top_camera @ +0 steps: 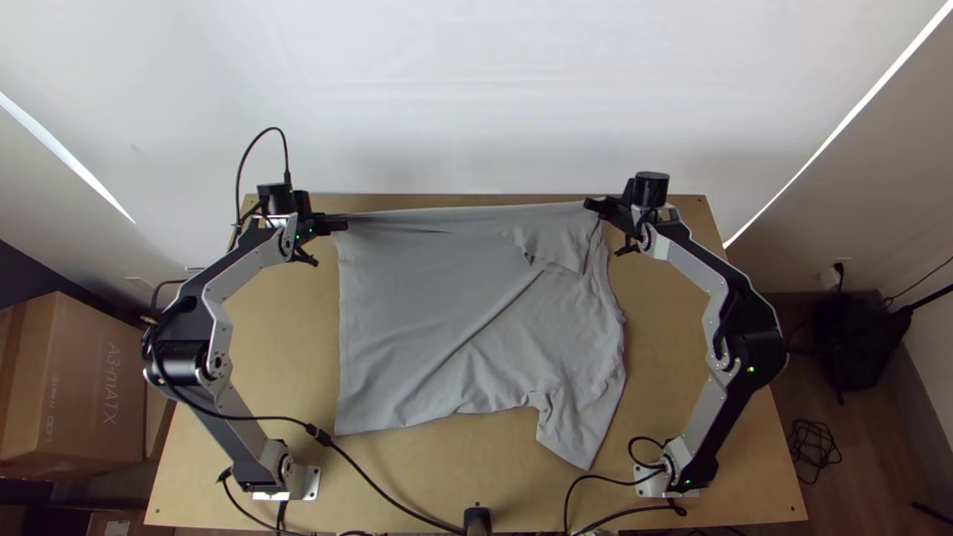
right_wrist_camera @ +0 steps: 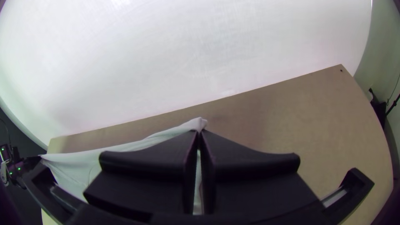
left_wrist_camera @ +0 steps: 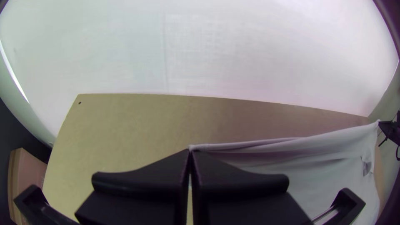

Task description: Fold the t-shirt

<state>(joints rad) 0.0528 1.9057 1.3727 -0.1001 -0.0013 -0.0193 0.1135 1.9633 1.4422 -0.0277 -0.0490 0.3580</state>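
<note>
Gripping the grey t-shirt (top_camera: 427,308) at opposite ends of its far edge, left tool (left_wrist_camera: 190,151) and right tool (right_wrist_camera: 199,131) hold that edge taut, body spread nearward on bench (top_camera: 288,367), likely fold direction.

In the top view, rises from the left base (top_camera: 283,476) with the left arm (top_camera: 220,288), bends outward at the elbow, then goes inward to the wrist. Ends with the left pincer (top_camera: 343,225), pointing to the middle. From the right base (top_camera: 670,476), makes nearly the mirror of this with the right arm (top_camera: 749,347), up to the right pincer (top_camera: 590,204), well apart from the left one and pointing toward it. In both wrist views, has the black fingers closed, tips together, at the left pincer (left_wrist_camera: 190,151) and likewise at the right pincer (right_wrist_camera: 200,131).
</note>
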